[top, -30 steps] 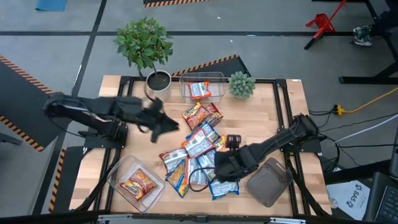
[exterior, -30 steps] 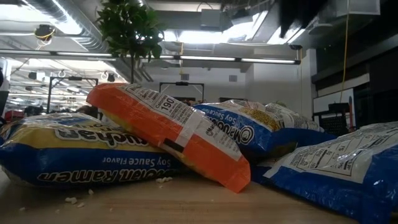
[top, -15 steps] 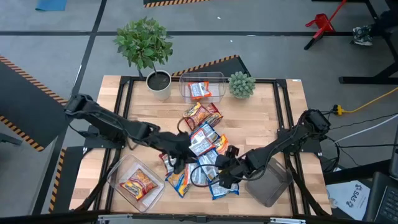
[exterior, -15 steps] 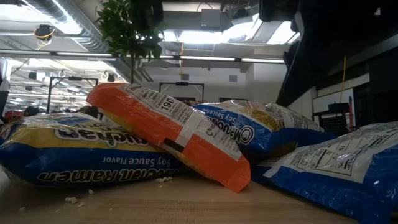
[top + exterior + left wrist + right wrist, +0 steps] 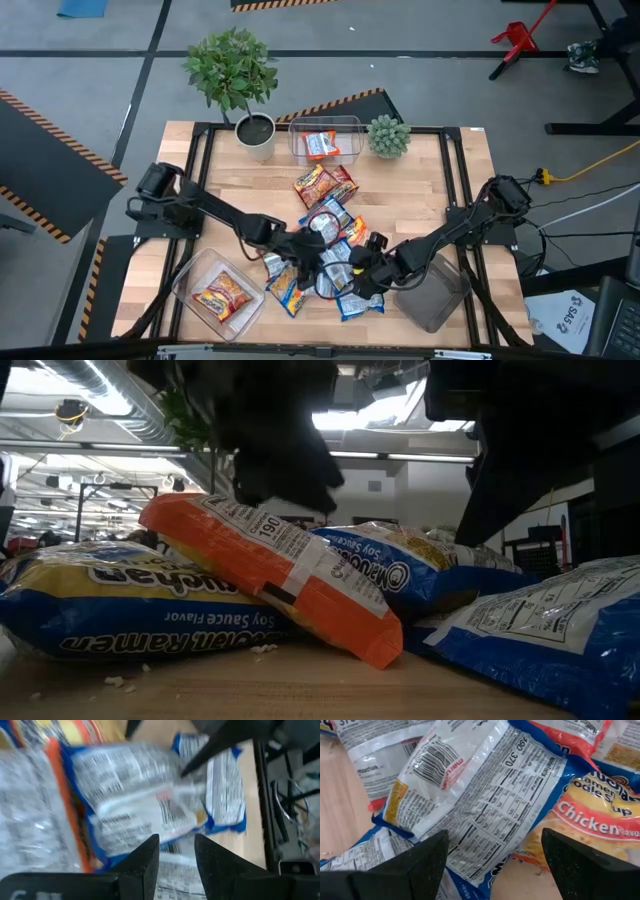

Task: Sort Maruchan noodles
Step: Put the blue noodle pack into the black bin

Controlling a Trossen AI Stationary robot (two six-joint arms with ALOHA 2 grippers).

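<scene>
The Maruchan noodles [image 5: 322, 240] lie in a loose heap at the table's middle, blue-and-white, red and orange packets overlapping. In the low view an orange packet [image 5: 285, 575] leans on blue ones [image 5: 120, 610]. My left gripper [image 5: 310, 268] has come in from the left over the heap's near side and is open, its fingers [image 5: 145, 862] above a blue-and-white packet [image 5: 135, 795]. My right gripper [image 5: 360, 277] comes in from the right, wide open just over a blue-and-white packet [image 5: 485, 805] lying label side up. Whether either gripper touches a packet does not show.
A clear tub [image 5: 325, 140] at the far edge holds one packet. A second tub [image 5: 215, 290] at the near left holds a red packet. A third tub [image 5: 435, 292] stands near right beside my right arm. A potted plant [image 5: 232, 75] and a small green plant [image 5: 388, 135] stand at the far edge.
My left gripper has swung from the table's left toward the heap, sinking low over its near side and into the low view from above. My right gripper has come down over the heap's near right part and its wrist has rolled. The packets have not moved.
</scene>
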